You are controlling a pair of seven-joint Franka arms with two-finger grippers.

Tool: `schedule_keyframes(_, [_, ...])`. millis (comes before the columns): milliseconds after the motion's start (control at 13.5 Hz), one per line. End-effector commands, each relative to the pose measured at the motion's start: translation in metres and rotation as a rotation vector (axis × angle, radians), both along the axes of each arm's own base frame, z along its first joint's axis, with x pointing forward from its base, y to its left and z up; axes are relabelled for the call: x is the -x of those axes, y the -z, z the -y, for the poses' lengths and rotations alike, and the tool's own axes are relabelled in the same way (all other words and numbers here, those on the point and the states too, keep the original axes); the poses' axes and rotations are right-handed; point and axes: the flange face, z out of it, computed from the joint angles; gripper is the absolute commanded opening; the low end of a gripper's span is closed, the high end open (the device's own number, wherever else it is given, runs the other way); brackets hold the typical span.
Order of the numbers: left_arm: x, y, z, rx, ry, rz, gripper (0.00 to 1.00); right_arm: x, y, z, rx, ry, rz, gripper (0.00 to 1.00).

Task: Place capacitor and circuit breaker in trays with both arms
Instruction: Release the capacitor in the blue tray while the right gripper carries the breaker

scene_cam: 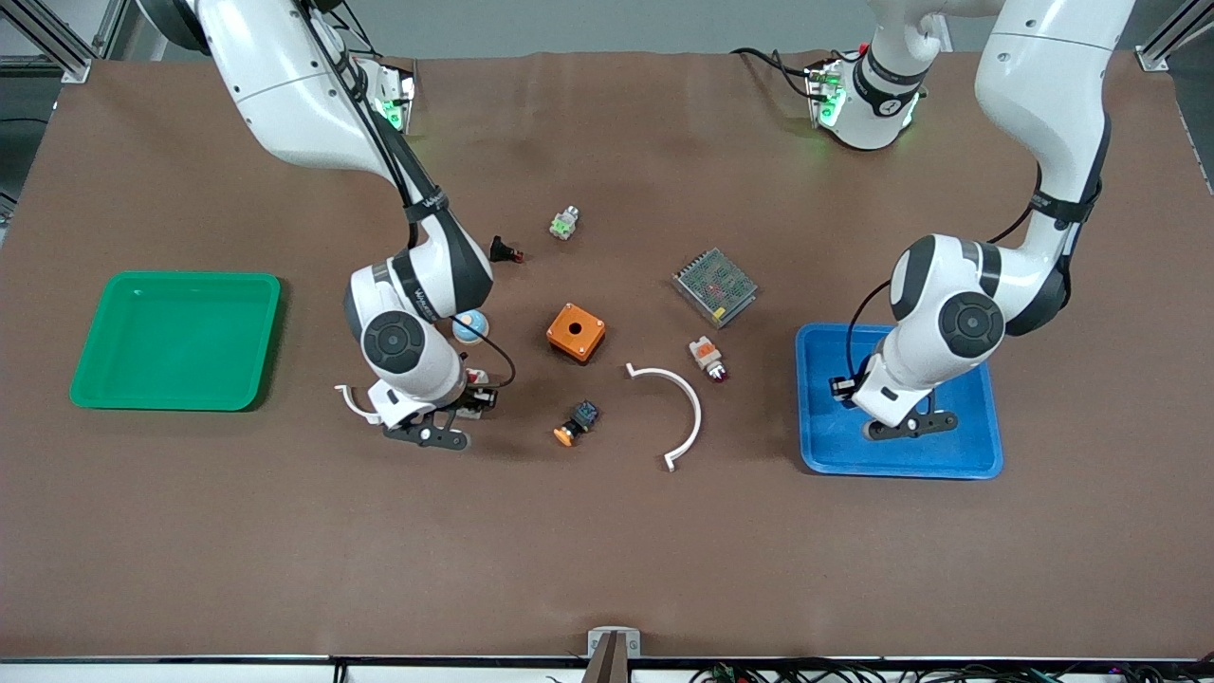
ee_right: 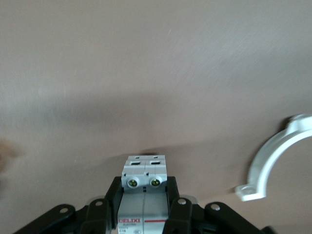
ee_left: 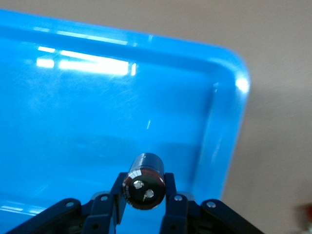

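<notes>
Brown matting covers the table (scene_cam: 607, 531), with a green tray (scene_cam: 176, 340) toward the right arm's end and a blue tray (scene_cam: 948, 455) toward the left arm's end. Left gripper (ee_left: 145, 201) hangs over the blue tray (ee_left: 97, 136), fingers (ee_left: 170, 202) clamped on the capacitor (ee_left: 145, 180), a stubby black cylinder held above the tray floor with two metal terminals showing on its end face. Right gripper (ee_right: 145, 202) hangs over bare mat, jaws pinched on the circuit breaker (ee_right: 144, 190), a white-grey block with two screw heads on its face. Just beside the right gripper a small white clip (ee_right: 278, 163) lies on the mat. Mid-table, an orange box (scene_cam: 576, 332) with a hole; from it, a grey meshed module (scene_cam: 715, 286) sits at about 2 o'clock, a large white curved clip (scene_cam: 685, 408) at 4 o'clock, an orange-capped button (scene_cam: 577, 422) at 6 o'clock.
</notes>
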Motion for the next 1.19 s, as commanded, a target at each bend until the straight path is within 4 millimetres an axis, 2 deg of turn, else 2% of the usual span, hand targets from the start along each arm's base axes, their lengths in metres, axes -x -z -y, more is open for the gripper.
schedule_keyframes(0, [0.019, 0.009, -0.025, -0.031, 0.02, 0.033, 0.03, -0.011, -0.059, 0.045, 0.008, -0.044, 0.001, 0.1])
schedule_keyframes(222, [0.028, 0.024, -0.03, -0.032, 0.02, 0.027, 0.12, -0.018, -0.088, 0.095, 0.02, -0.113, -0.012, 0.11])
schedule_keyframes(370, [0.028, 0.031, -0.037, -0.032, 0.016, 0.013, 0.27, -0.023, -0.104, 0.141, 0.025, -0.149, -0.043, 0.11])
schedule_keyframes(593, [0.024, 0.029, -0.039, -0.031, 0.04, 0.019, 0.79, -0.028, -0.117, 0.221, 0.012, -0.219, -0.069, 0.11])
schedule_keyframes(667, [0.022, 0.025, -0.039, -0.03, 0.038, 0.027, 1.0, -0.029, -0.116, 0.25, 0.007, -0.242, -0.076, 0.11])
schedule_keyframes(741, [0.02, 0.018, -0.038, -0.03, 0.039, 0.039, 1.0, -0.03, -0.116, 0.28, 0.002, -0.253, -0.078, 0.11])
schedule_keyframes(889, [0.007, -0.016, -0.036, -0.027, 0.036, 0.1, 1.0, -0.025, -0.109, 0.331, -0.008, -0.266, -0.087, 0.11])
schedule_keyframes(1037, [-0.006, -0.071, -0.036, -0.027, 0.04, 0.183, 1.0, -0.019, -0.104, 0.372, -0.017, -0.289, -0.093, 0.12])
schedule_keyframes(1111, [-0.014, -0.105, -0.036, -0.035, 0.04, 0.206, 1.0, -0.016, -0.102, 0.393, -0.019, -0.3, -0.09, 0.12])
